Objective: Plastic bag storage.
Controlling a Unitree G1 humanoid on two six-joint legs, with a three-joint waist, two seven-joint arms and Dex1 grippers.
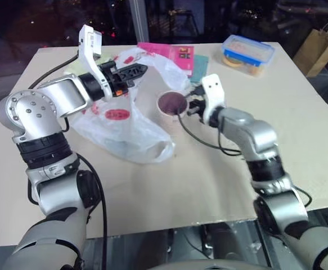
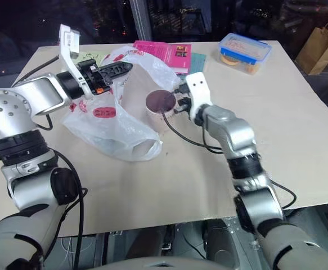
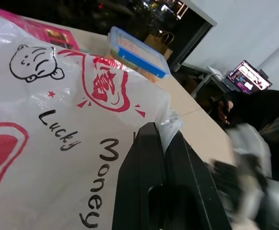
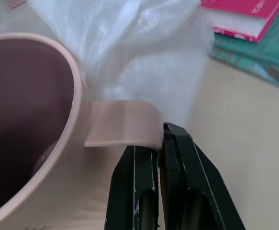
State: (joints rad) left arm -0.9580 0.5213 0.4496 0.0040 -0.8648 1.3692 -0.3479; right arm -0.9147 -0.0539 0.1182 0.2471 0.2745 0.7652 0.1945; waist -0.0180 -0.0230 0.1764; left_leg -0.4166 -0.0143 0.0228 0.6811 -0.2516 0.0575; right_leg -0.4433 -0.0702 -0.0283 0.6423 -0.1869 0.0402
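Pale bench (image 1: 169, 191) against dark glazing, a brown paper bag (image 1: 317, 49) standing beyond its far right corner. Nearest the robot, the slack body of the plastic bag (image 1: 131, 130) lies crumpled on the bench at left of centre; its upper part is lifted, and the left pincer (image 1: 134, 72) is clamped on a bunched fold of that film, fingers (image 3: 149, 158) together with the printed face of the bag spread just beside them. Just right of the bag a pink mug (image 1: 171, 104) is held off the bench, mouth up, touching or nearly touching the film. The right pincer (image 4: 159, 139) is together on the mug's handle (image 4: 122, 128), with film bulging right behind it. Risks, as judged: thin film could slide out of the left grip if pulled sideways, since only a small fold is caught; the grip on the handle looks shallow, at the finger ends, so the mug may pivot or tip when moved; trailing bag could snag the rim and drag the mug over. Further back lie a pink book (image 1: 169, 54) on a teal one (image 1: 199, 64), partly under the bag, and a blue-lidded box (image 1: 247, 52) at the far right.
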